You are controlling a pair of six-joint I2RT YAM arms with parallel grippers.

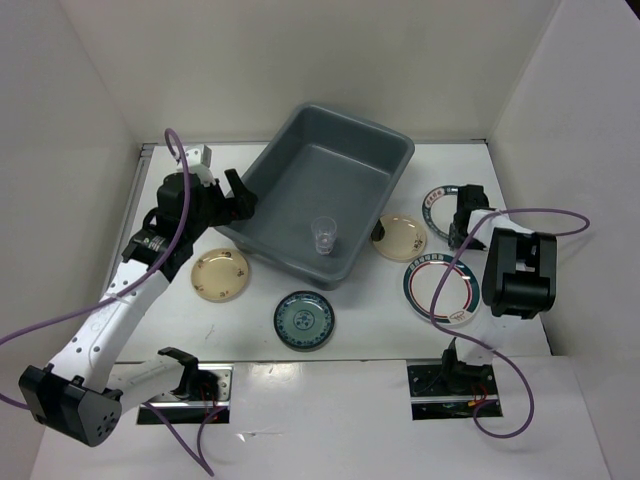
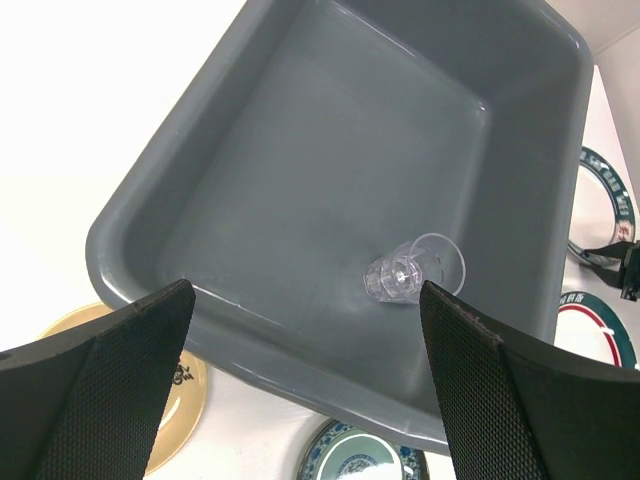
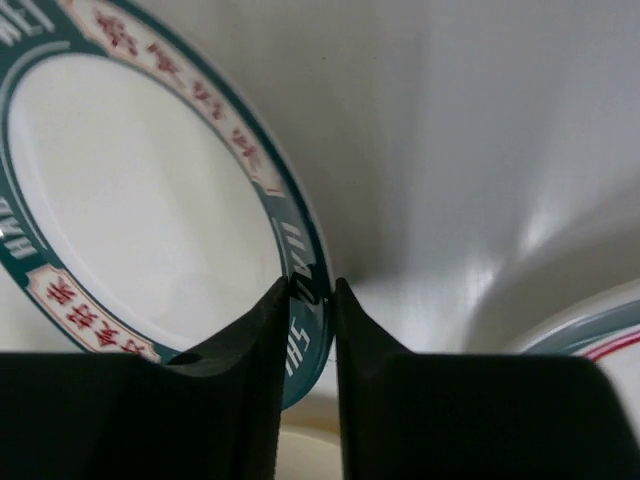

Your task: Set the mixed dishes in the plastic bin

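The grey plastic bin (image 1: 352,120) stands mid-table with one clear cup (image 1: 324,236) inside. My left gripper (image 1: 240,197) is open and empty above the bin's left rim; in its wrist view (image 2: 305,300) the cup (image 2: 415,268) lies on the bin (image 2: 300,150) floor. My right gripper (image 1: 459,225) is shut on the rim of a white banded plate (image 1: 436,203), tilted up in its wrist view (image 3: 140,200). Another banded plate (image 1: 440,290), two beige plates (image 1: 220,274) (image 1: 402,237) and a teal patterned plate (image 1: 303,320) lie on the table. A second cup is not visible.
White walls enclose the table on the left, back and right. The right arm's body (image 1: 518,272) is just right of the near banded plate. A purple cable (image 1: 540,212) loops above the right arm. The arm bases sit at the near edge.
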